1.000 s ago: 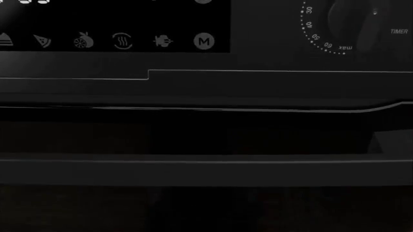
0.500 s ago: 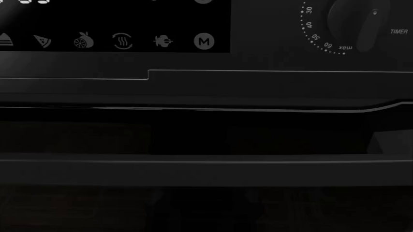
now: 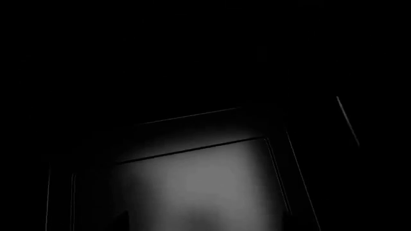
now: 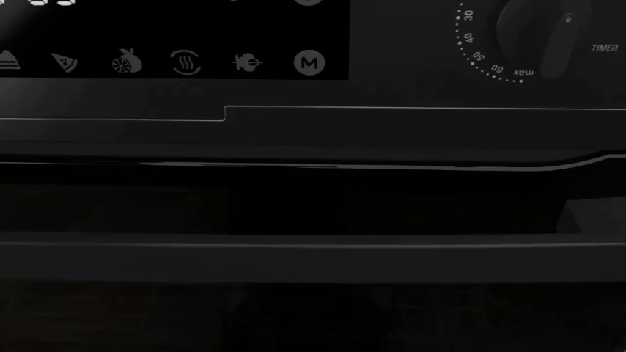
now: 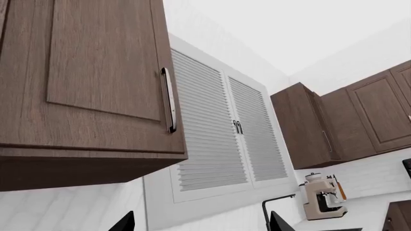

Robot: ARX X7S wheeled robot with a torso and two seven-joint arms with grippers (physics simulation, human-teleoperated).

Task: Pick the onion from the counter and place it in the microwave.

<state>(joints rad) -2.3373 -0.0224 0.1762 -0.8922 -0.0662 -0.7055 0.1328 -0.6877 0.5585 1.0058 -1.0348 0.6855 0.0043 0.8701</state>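
Observation:
The glossy black microwave (image 4: 293,132) fills the head view from very close, with its row of white food icons (image 4: 186,62), timer dial (image 4: 543,37) and long bar handle (image 4: 293,253). The onion shows in no view. Neither gripper shows in the head view. The left wrist view is almost black, with only a dim grey panel (image 3: 199,187) framed by dark edges; I cannot make out the left gripper's jaws there. My right gripper (image 5: 200,222) is open and empty, its two dark fingertips (image 5: 126,222) wide apart, pointing up towards the wall cabinets.
In the right wrist view a brown wall cabinet (image 5: 83,82) with a bar handle hangs close by. White louvred shutters (image 5: 224,134) are behind it. More brown cabinets (image 5: 347,115), a beige coffee machine (image 5: 319,196) and a black tap (image 5: 276,199) stand further off.
Only the shading on the timer dial has changed slightly; the head view holds still on the microwave front.

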